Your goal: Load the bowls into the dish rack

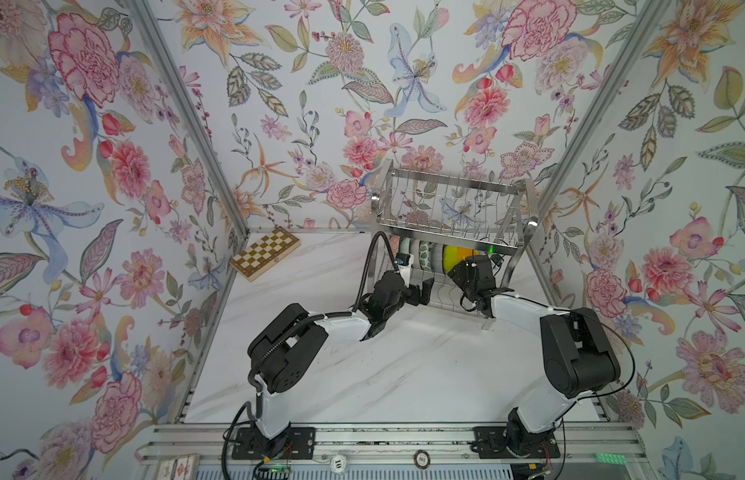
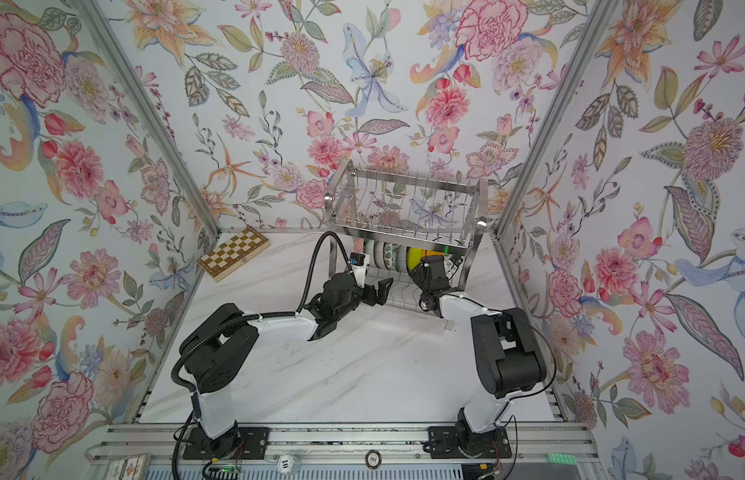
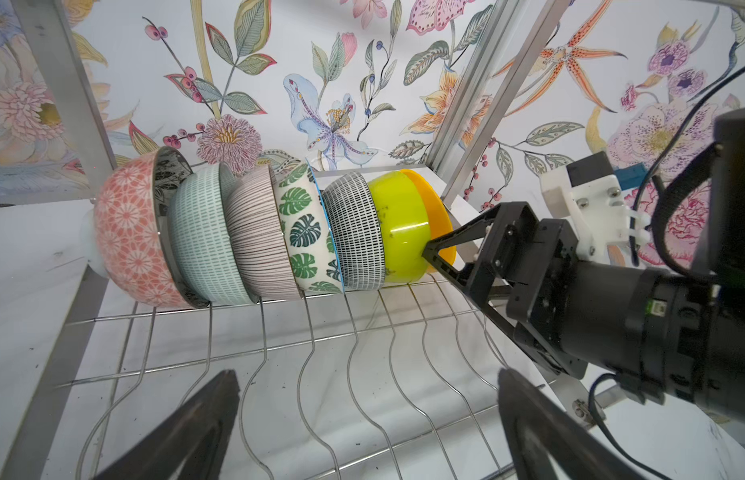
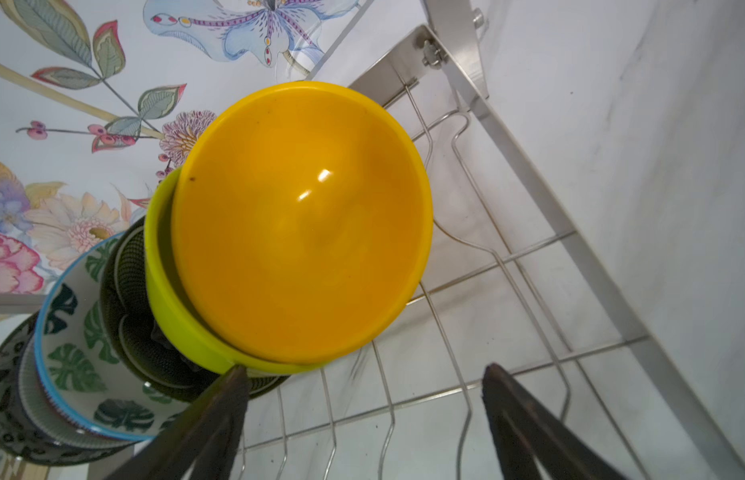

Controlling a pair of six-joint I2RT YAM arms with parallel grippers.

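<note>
Wooden chessboard [image 1: 265, 253] well apart from dish rack [image 1: 445, 232] and bowls [image 3: 254, 232]

Seven small patterned and plain bowls [image 3: 271, 232] stand nested on edge along the lower shelf of the steel wire dish rack [image 3: 59, 353].

The bowls [image 3: 279, 232] stood nested in a row on the lower shelf of the dish rack [image 1: 445, 230]. The chessboard [image 1: 265, 252] lay left of the rack, at the back of the table [image 1: 404, 374].
</note>
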